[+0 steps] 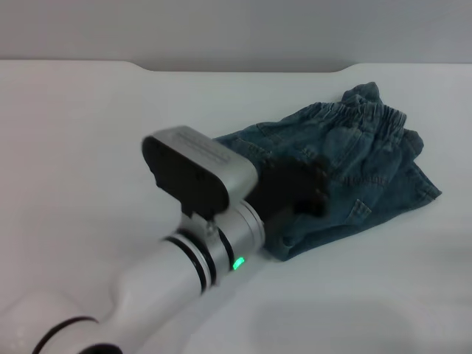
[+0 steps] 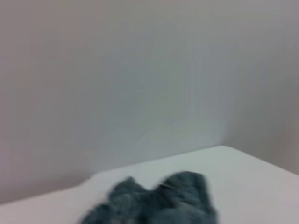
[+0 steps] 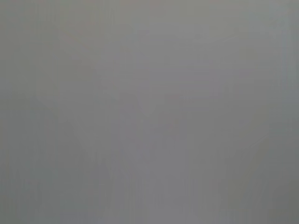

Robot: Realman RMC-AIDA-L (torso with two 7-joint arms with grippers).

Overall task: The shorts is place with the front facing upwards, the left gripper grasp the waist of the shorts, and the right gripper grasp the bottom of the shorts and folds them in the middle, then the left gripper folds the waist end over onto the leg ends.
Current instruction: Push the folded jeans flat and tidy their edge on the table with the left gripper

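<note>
My silver-white left arm reaches forward and rightward, its black left gripper [image 1: 301, 188] over the crumpled blue denim shorts [image 1: 369, 158] on the white tabletop [image 1: 88, 125]. Blur hides my jaws; I cannot tell their state. My right gripper is out of view.

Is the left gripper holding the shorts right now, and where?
Cannot be told: the left gripper is over the crumpled shorts near their middle, but its jaws are blurred. The right gripper is out of view.
</note>
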